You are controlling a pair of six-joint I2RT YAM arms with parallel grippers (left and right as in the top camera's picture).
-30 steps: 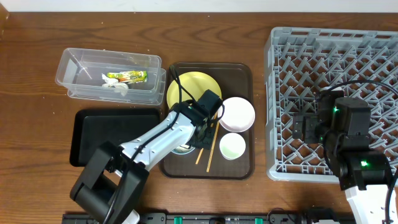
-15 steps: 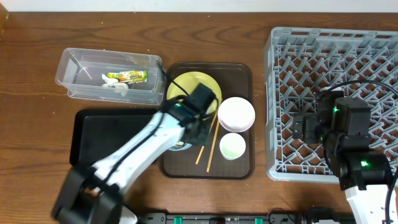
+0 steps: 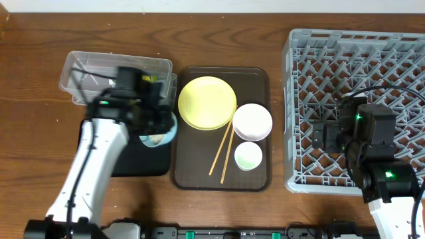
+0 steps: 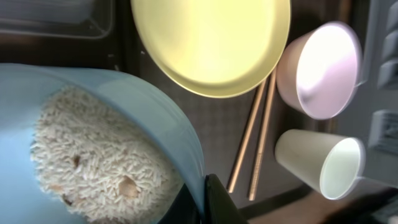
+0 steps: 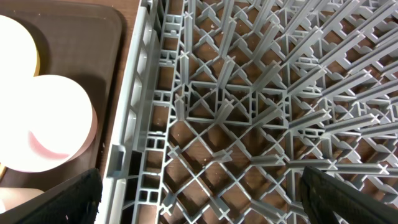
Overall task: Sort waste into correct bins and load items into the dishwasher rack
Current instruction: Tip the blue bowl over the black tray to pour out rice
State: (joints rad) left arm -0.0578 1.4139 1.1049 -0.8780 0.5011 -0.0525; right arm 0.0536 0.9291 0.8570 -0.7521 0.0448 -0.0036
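Note:
My left gripper point(image 3: 159, 123) point(image 4: 203, 200) is shut on the rim of the light blue bowl point(image 3: 157, 133) point(image 4: 158, 118). It holds the bowl over the right end of the black tray point(image 3: 143, 162). White rice point(image 4: 93, 162) fills the bowl. The yellow plate point(image 3: 206, 102), white bowl point(image 3: 252, 121), pale cup point(image 3: 248, 156) and two chopsticks point(image 3: 222, 149) lie on the brown serving tray point(image 3: 255, 79). My right gripper point(image 3: 330, 136) point(image 5: 202, 199) hangs open over the grey dishwasher rack point(image 3: 352, 66), with nothing between its fingers. The wrapper is hidden behind my left arm.
The clear tub point(image 3: 80, 73) stands at the back left, just behind the black tray and partly covered by my left arm. The serving tray lies between the black tray and the rack. The rack's left wall point(image 5: 127, 137) stands close to the white bowl.
My left gripper has lifted the blue bowl off the brown serving tray and carried it left, to above the black tray. The right arm has not moved.

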